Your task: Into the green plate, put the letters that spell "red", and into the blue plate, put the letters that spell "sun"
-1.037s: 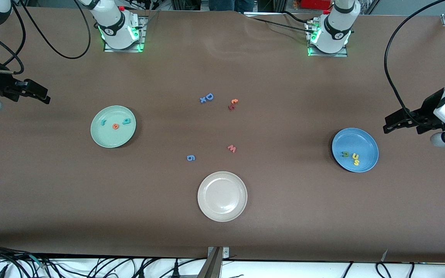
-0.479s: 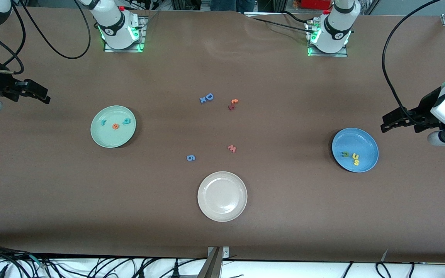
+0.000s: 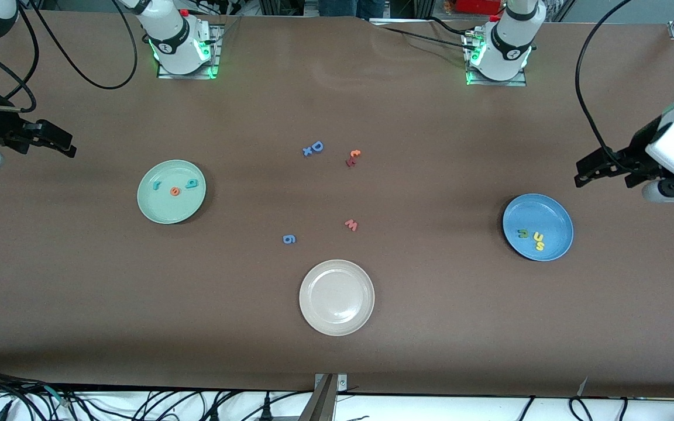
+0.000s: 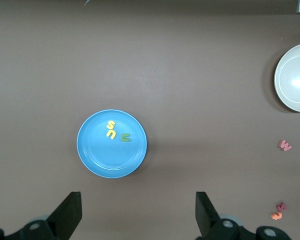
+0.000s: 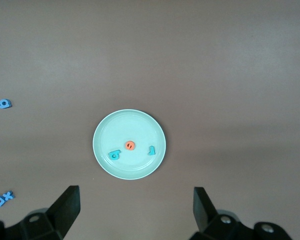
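Note:
The green plate (image 3: 164, 211) lies toward the right arm's end of the table. In it are the teal "r" (image 3: 157, 186), the orange "e" (image 3: 174, 190) and the teal "d" (image 3: 193, 183). The blue plate (image 3: 544, 209) lies toward the left arm's end and holds the dark green "n" (image 3: 523, 234), yellow "u" (image 3: 539, 237) and yellow "s" (image 3: 540, 246). My left gripper (image 3: 585, 178) hangs open and empty over bare table beside the blue plate (image 4: 105, 162). My right gripper (image 3: 68, 146) waits open and empty beside the green plate (image 5: 135, 122).
A beige-white plate (image 3: 313, 318) lies nearest the front camera, mid-table. Loose letters lie in the middle: a blue "D" with an "x" (image 3: 313, 148), an orange and red pair (image 3: 353, 158), a red "w" (image 3: 351, 224) and a blue "g" (image 3: 289, 238).
My left gripper has drawn back from the blue plate toward the robots' side of the table, still open. The right arm and all letters have stayed put.

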`<move>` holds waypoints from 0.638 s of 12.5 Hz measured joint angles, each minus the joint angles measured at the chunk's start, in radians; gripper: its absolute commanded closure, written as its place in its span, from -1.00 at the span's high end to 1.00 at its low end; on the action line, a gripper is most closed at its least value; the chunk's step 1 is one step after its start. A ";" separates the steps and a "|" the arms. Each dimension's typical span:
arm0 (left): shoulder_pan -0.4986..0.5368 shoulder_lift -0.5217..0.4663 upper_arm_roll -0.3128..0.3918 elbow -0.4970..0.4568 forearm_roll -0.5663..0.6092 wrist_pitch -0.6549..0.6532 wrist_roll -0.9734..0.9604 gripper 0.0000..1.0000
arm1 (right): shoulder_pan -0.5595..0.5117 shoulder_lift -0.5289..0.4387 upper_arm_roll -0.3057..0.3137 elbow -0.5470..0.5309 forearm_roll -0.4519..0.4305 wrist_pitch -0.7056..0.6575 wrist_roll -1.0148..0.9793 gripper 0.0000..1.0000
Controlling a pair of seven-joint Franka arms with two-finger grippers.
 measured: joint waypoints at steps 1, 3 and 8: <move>-0.006 -0.046 0.000 -0.065 0.000 0.032 0.000 1.00 | 0.000 0.000 0.000 0.000 0.000 0.000 0.000 1.00; -0.013 -0.124 0.000 -0.181 0.000 0.083 -0.002 1.00 | 0.000 0.000 0.000 0.000 0.000 0.000 0.000 1.00; -0.053 -0.237 0.057 -0.389 0.000 0.185 -0.002 1.00 | 0.000 0.000 0.000 0.000 0.000 0.000 0.000 1.00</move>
